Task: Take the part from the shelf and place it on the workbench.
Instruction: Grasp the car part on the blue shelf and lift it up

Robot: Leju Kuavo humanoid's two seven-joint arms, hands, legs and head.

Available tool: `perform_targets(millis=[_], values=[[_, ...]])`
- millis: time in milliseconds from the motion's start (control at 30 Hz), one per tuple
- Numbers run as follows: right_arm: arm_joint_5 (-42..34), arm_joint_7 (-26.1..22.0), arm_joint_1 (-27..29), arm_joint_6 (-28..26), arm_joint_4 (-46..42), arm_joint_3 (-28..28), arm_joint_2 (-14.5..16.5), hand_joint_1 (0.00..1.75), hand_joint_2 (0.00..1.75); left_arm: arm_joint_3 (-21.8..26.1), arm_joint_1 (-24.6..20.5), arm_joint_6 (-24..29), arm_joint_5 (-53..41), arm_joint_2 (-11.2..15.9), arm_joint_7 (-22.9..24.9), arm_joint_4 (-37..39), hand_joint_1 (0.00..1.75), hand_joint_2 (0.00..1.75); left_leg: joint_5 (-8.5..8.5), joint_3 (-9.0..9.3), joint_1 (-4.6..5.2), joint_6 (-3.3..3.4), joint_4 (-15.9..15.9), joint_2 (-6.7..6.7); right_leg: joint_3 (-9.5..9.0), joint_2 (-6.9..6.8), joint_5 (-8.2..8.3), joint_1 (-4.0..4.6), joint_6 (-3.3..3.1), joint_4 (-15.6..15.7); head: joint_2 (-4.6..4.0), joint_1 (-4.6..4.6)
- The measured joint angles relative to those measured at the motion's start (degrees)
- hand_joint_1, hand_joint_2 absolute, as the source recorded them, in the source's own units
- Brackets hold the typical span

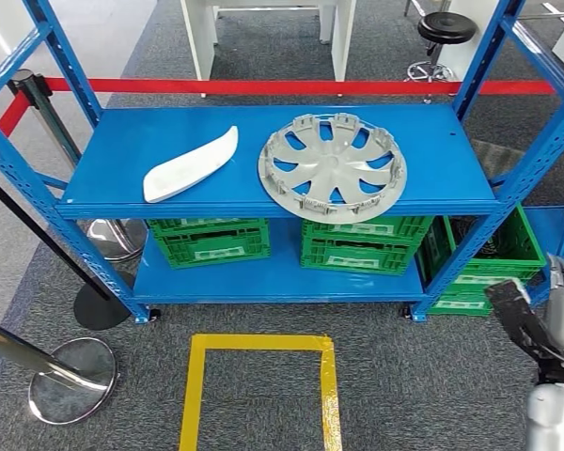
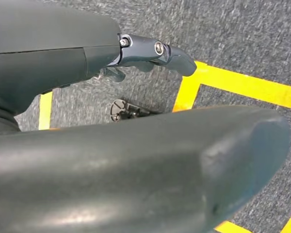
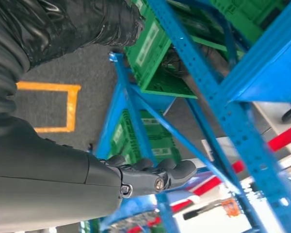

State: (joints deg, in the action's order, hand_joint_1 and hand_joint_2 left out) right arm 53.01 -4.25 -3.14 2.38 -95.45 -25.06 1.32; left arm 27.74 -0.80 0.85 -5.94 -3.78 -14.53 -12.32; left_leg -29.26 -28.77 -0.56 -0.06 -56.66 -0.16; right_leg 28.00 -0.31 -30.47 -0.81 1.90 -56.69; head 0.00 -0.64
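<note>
i'm standing in front of the blue shelf (image 1: 279, 193) with the reach not yet begun, so this looks like the approach step. two parts lie on its upper level: a grey wheel cover (image 1: 332, 166) toward the right and a white curved trim piece (image 1: 189, 165) to its left, well apart from each other. the task doesn't say which part, so i can't tell which is meant. my right hand (image 1: 549, 319) is low at my right side, beside the shelf's right upright, fingers spread and holding nothing. my left hand (image 2: 147, 53) hangs over the grey carpet and yellow floor tape (image 2: 243, 85), fingers out, also empty. green crates (image 1: 211, 240) sit on the lower level. next i'd judge a hand must rise above the shelf edge and come down over a part.
</note>
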Motion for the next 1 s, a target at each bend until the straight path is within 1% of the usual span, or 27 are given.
perform_targets(millis=[100, 233, 333, 500, 633, 767, 867, 1000], values=[[3.61, 0.71, -2.52, -0.11, 2.61, 3.06, -0.99, 0.0, 1.75, -0.01, -0.08, -0.19, -0.34, 0.09, 0.74, 0.01, 0.0, 0.0, 0.03, -0.01, 0.0, -0.02, 0.0, 0.0, 0.0, -0.01, 0.0, 0.0, 0.0, -0.03, 0.0, 0.0], [8.56, 1.92, -6.19, 0.05, 5.94, 8.55, -2.3, 0.0, 1.75, -0.01, -0.22, -0.01, -0.82, 0.1, 4.23, 0.02, 0.0, 0.0, 0.04, -0.01, 0.0, -0.02, 0.0, 0.01, 0.02, 0.02, 0.02, 0.0, 0.0, -0.05, 0.0, 0.0], [10.45, 2.97, -9.45, 0.2, 8.47, 12.62, -2.86, 0.0, 1.75, -0.01, -0.34, 0.51, -1.43, 0.12, 6.72, 0.02, 0.0, 0.0, 0.06, -0.01, 0.0, -0.02, 0.0, 0.01, 0.03, 0.01, 0.03, 0.0, 0.01, -0.06, 0.0, 0.0], [15.87, 7.06, -15.13, 0.16, 13.27, 17.77, -3.18, 0.0, 1.75, 0.0, -0.45, 1.13, -2.87, 0.3, 9.3, 0.02, 0.0, 0.0, 0.1, -0.02, 0.0, -0.04, -0.01, 0.0, 0.04, 0.01, 0.04, -0.01, 0.01, -0.08, 0.0, 0.0], [22.31, 10.52, -20.28, 0.33, 18.01, 20.39, -3.47, 0.0, 1.75, 0.02, -0.54, 1.16, -4.0, 0.44, 9.55, 0.02, 0.0, 0.0, 0.1, -0.02, 0.0, -0.04, -0.02, 0.0, 0.05, -0.02, 0.05, -0.01, 0.01, -0.09, 0.0, 0.0], [27.67, 13.24, -23.79, 1.35, 21.85, 22.01, -3.53, 0.0, 1.75, 0.02, -0.56, 1.12, -4.39, 0.45, 9.86, 0.02, 0.0, 0.0, 0.11, -0.03, 0.0, -0.03, -0.03, 0.0, 0.04, -0.03, 0.05, -0.01, 0.01, -0.09, 0.0, -0.01], [30.89, 14.32, -25.8, 2.31, 25.42, 22.68, -3.52, 0.0, 1.75, 0.03, -0.59, 1.03, -4.84, 0.48, 10.48, 0.02, 0.0, 0.0, 0.11, -0.05, 0.0, -0.03, -0.03, -0.01, 0.04, -0.04, 0.05, -0.01, 0.01, -0.09, 0.0, -0.01], [34.07, 14.33, -28.39, 2.48, 30.65, 23.62, -3.19, 0.0, 1.75, 0.04, -0.63, 1.03, -5.79, 0.58, 11.09, 0.02, 0.0, 0.0, 0.11, -0.07, 0.0, -0.03, -0.03, -0.01, 0.05, -0.03, 0.05, -0.01, 0.01, -0.1, 0.0, 0.0]])
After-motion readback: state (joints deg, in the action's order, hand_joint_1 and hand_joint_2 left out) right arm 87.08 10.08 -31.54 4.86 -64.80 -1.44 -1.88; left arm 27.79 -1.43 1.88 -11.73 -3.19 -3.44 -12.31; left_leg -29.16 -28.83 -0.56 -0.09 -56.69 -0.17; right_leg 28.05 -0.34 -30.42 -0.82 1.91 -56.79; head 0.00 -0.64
